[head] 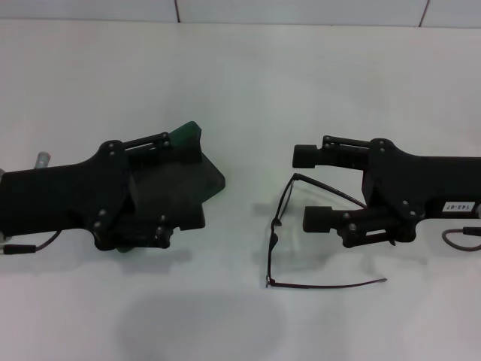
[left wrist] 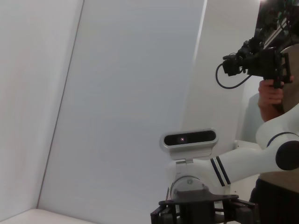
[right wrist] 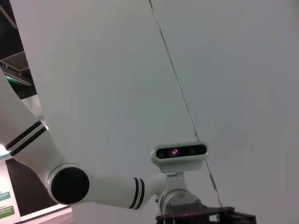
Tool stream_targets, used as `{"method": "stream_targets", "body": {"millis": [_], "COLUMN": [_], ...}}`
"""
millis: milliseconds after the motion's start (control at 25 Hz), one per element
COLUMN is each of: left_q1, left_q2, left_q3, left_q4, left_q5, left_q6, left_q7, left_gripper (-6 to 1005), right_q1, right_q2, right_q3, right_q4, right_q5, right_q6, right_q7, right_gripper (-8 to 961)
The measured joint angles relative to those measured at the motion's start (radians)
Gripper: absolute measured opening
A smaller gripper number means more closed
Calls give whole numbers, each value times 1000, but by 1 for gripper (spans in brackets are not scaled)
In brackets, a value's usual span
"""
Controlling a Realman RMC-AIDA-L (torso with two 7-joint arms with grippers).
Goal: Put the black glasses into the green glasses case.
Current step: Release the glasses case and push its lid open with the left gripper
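Glasses lie nearest the right pincer (head: 307,188): its parted fingers hover well above the black glasses (head: 274,232); left pincer (head: 176,180) hovers open well above the green glasses case (head: 192,177).

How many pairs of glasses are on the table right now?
1. The black glasses lie open on the table by the right gripper; none shows elsewhere, though the left gripper hides part of the green case.
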Motion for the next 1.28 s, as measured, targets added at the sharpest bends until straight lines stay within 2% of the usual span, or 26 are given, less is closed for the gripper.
{"method": "stream_targets", "body": {"millis": [600,720,840,920,1000,1040,1080,1160,1200,1240,1280], "left_q1": [-1,-6,-4,8,27,32,37,30,10,1,-31], "left_q2": [-8,-7,-26,-59,-99,-110,-117,-115,-111,-110,-109], "left_q3": [0,-15,-62,-96,-99,-87,-52,25,70,85,117], "left_q4": [3,55,234,427,682,767,880,1004,1054,1068,1078], "left_q5": [2,-20,-19,29,164,226,324,491,607,648,754], "left_q6": [1,2,-43,-132,-249,-279,-321,-368,-385,-390,-394], "left_q7": [-3,-53,-224,-362,-487,-524,-589,-712,-808,-841,-912], "left_gripper": [842,836,829,825,820,818,816,811,809,807,806], "right_q1": [-7,-11,-30,-49,-75,-93,-113,-147,-164,-184,-194], "right_q2": [0,-2,-8,-14,-22,-26,-28,-29,-27,-25,-24], "right_q3": [0,4,26,48,76,95,115,153,171,189,199], "right_q4": [0,2,10,10,11,11,12,12,12,12,12], "right_q5": [-1,-1,-4,-12,-21,-23,-24,-24,-25,-25,-25], "right_q6": [-3,2,29,52,60,60,57,54,54,54,54], "right_q7": [0,-7,-26,-30,-30,-30,-30,-30,-31,-32,-33], "right_gripper": [874,874,874,874,874,874,874,874,874,874,874]}}
